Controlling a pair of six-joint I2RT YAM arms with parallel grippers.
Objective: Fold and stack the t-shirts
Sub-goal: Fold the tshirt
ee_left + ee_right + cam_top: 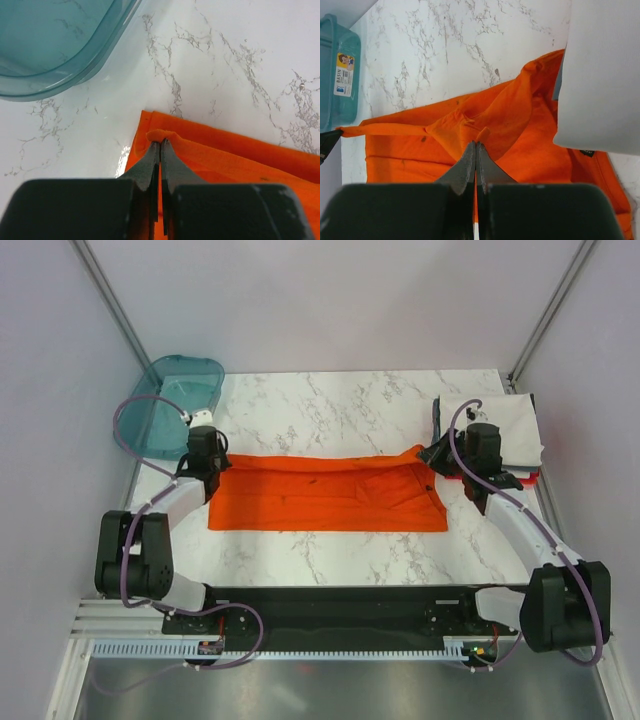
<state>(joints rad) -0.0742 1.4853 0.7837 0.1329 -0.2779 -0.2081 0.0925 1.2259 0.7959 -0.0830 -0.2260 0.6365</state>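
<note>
The orange t-shirt (pixel 325 495) lies spread across the middle of the marble table, partly folded lengthwise. My left gripper (pixel 212 462) is shut on its far left corner; the left wrist view shows the orange cloth (pixel 240 155) pinched at the tips (pixel 160 142). My right gripper (pixel 437 455) is shut on the shirt's far right edge; the right wrist view shows a fold of the orange cloth (pixel 520 120) pinched at the tips (pixel 475 144). A folded white t-shirt (pixel 505 430) tops a stack at the right, with red cloth (pixel 530 478) showing beneath; it also shows in the right wrist view (pixel 602 75).
A teal translucent tray (pixel 175 405) stands at the far left corner, also in the left wrist view (pixel 55 45) and the right wrist view (pixel 337 70). Grey walls close in the table on both sides.
</note>
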